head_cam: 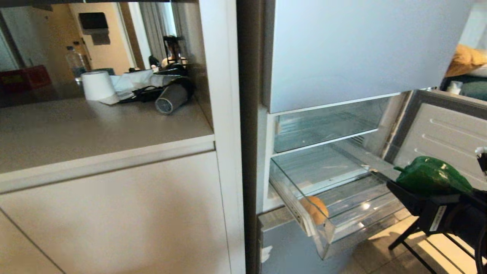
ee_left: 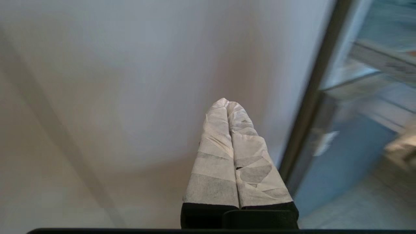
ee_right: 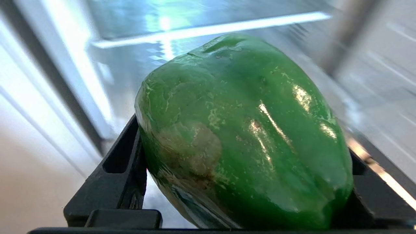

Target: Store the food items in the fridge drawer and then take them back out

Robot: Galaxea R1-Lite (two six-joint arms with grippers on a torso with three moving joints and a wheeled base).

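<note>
- Far left: surface (head_cam: 95,129) carries clutter at its back edge only — paper roll (head_cam: 97,85), hair dryer (head_cam: 171,98), water bottle (head_cam: 76,62), red box (head_cam: 24,78). None of it is task stuff.
- My left hand (ee_left: 227,104): clenched, taped fingers (ee_left: 214,156) pressed together, nothing between them. It sits off beside the beige cabinet front, apart from the fridge, and does not show in the head view. Looks parked.
- Middle: fridge drawer (head_cam: 331,232) is pulled out, clear walls, white rail on its left side.
- Potato (head_cam: 315,208) lies inside the drawer, at the front left corner, against the front wall.
- Right: my right hand (head_cam: 426,190) is grasping the bell pepper (head_cam: 433,176), jaws spread wide around it, pepper wedged between the black fingers (ee_right: 123,165).
- Pepper is in the air just beyond the drawer's right edge, above the open door side, not over the drawer yet as far as I can tell.
- Progress guess: potato stored or not yet removed, can't tell which phase. If storing, the pepper still has to go in, then both come out. If removing, the pepper is out and the potato is left.
</note>
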